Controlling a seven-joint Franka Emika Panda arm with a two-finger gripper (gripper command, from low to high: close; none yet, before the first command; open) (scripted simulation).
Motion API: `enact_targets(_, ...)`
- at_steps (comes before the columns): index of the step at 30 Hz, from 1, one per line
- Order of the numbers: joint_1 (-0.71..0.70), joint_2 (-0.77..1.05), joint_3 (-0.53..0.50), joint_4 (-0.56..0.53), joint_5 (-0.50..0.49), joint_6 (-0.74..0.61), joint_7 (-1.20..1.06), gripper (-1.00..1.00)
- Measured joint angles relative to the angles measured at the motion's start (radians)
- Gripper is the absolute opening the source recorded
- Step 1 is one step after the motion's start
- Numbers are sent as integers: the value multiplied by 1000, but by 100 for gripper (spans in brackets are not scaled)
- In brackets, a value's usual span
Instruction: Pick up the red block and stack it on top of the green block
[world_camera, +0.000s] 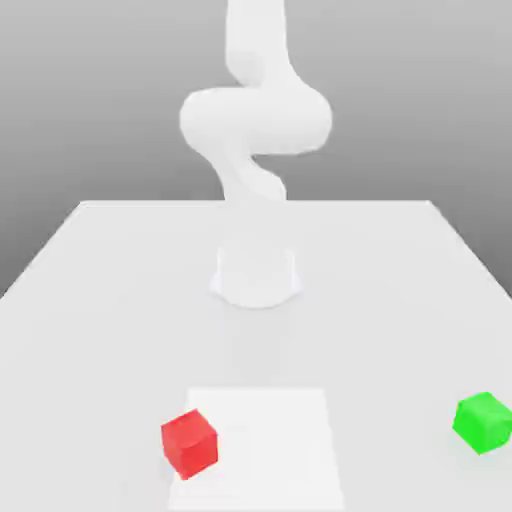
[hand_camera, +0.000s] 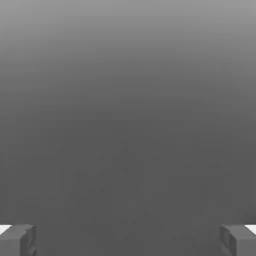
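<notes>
Red block (world_camera: 190, 444) is sitting at the edge of the white patch (world_camera: 268, 450), over on the exterior view's left. Part of the block looks to be over the patch, and part pokes out past its side. I can see a bright red top and two red sides, with one corner turned toward the front.

The green block (world_camera: 484, 422) is off to the exterior view's right of the white patch, well apart from it. It is turned with a corner to the front too. So the two blocks are apart, with most of the white patch between them.

The big pale table (world_camera: 130, 300) goes all around the white patch. Behind the patch, near the middle, is the round foot of the white robot arm (world_camera: 256, 120). The arm goes up from there, with a fat, bendy bit that reaches out to both sides, high above and behind the patch.

The gripper (hand_camera: 128, 241) shows its two gray fingers (hand_camera: 237, 242) in the hand view. They are wide apart, with a big gap of plain dark gray between them. I cannot tell how high the gripper is over the white patch.
</notes>
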Motion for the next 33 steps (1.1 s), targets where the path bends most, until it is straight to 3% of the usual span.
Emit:
enact_targets(17,111,623,-225,-209,93,289,-636,0)
enact_targets(22,84,800,-238,-271,88,374,-798,0)
enact_targets(28,7,1017,-138,-251,204,539,-917,0)
enact_targets(29,-4,1036,-125,-249,216,554,-926,-100)
enact_targets(33,-4,1036,-125,-248,215,553,-925,-100)
